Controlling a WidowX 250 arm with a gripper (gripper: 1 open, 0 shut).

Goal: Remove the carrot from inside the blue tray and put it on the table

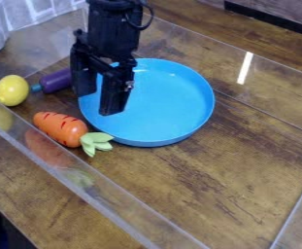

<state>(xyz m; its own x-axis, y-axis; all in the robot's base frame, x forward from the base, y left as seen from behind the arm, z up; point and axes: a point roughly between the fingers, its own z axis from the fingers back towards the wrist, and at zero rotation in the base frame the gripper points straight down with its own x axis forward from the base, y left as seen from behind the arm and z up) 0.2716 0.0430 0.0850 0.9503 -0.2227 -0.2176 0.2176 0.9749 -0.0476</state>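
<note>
The carrot (62, 127) lay on the table (231, 185), outside the blue tray (166, 107), just off the tray's front-left rim, with its orange body angled toward the table's left edge and its green leafy end nearly touching the rim. The gripper (99, 93) stood over the left portion of the tray, pointing steeply downward, its two dark fingers spread wide with nothing between them; one finger hung over the tray's left rim and the other over the blue floor just inside it. The carrot sat in front of and slightly left of the gripper, nearer the table's front edge, apart from both fingers. Whether the fingertips met the tray could not be told. A yellow round fruit (11, 89) rested near the table's left edge, and a purple cylinder-shaped toy (57, 80) lay between it and the gripper, partly hidden behind the left finger. The tray's inside showed bare blue, with a pale reflection streaking the glossy table surface toward the far right corner.
</note>
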